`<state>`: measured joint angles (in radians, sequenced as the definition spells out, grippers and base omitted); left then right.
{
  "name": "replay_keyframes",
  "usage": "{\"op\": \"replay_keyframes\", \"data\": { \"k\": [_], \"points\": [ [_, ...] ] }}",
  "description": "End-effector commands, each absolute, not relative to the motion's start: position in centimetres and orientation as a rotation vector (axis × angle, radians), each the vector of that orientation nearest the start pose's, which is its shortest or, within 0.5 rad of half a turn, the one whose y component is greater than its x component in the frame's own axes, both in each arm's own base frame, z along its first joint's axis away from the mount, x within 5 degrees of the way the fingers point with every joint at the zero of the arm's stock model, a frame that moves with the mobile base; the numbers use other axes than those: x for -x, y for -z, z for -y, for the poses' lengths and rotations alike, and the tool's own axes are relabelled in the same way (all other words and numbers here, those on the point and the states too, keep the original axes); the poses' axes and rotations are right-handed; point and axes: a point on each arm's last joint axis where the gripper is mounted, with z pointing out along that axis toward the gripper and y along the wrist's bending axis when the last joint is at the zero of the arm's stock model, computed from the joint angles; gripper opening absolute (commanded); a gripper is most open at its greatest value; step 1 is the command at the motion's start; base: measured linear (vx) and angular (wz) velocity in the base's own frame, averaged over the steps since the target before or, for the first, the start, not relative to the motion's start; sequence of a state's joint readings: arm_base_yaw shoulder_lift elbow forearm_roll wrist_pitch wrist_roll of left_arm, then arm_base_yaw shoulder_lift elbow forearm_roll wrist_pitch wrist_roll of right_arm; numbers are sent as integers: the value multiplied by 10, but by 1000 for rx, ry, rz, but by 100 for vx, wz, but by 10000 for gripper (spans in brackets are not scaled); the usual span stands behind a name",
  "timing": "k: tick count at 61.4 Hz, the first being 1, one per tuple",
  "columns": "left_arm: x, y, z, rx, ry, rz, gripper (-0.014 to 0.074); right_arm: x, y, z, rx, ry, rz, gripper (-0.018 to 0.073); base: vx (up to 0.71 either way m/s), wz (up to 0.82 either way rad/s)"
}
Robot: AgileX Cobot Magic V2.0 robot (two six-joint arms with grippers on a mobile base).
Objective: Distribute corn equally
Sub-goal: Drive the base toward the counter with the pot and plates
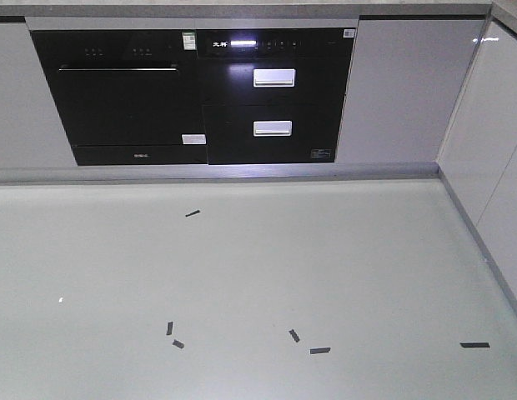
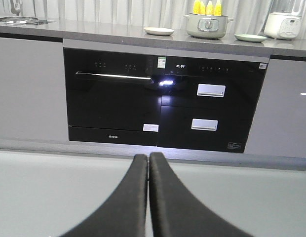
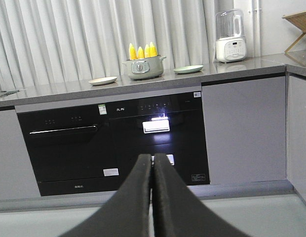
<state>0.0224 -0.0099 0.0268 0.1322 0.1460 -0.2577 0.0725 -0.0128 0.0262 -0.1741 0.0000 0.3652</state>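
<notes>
**Left wrist view.** My left pincer [image 2: 147, 158], two smooth black tapered fingers, is clenched tip to tip on nothing. The corn [image 2: 207, 7], bright yellow pointed cobs, stands upright in a rounded grey-green pot [image 2: 207, 27] on the matte grey bench [image 2: 94, 30], at 1 o'clock from the pincer. A shallow cream plate [image 2: 159, 31] lies at the pot's 9 o'clock and a pale green plate [image 2: 250, 37] at its 3 o'clock.

**Right wrist view.** My right pincer [image 3: 152, 158] is likewise clenched and empty, and I see the corn at 12 o'clock.

**Front view.** A glossy pale floor [image 1: 242, 275] carries black tape strips [image 1: 319, 350] below black glass oven fronts [image 1: 125, 100].
</notes>
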Motion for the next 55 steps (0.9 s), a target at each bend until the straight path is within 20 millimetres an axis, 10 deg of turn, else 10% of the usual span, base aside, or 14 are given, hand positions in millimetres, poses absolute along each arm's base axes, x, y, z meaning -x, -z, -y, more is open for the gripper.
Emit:
{"op": "replay_keyframes", "data": {
  "k": [1,55],
  "points": [
    [-56,-199,-2,125,88,-1547,-7,-56,-208,-5,-60,-202,-1438,-1,0,0],
    [-56,-199,-2,125,88,-1547,-7,-56,-208,-5,-60,-202,-1438,-1,0,0]
  ]
}}
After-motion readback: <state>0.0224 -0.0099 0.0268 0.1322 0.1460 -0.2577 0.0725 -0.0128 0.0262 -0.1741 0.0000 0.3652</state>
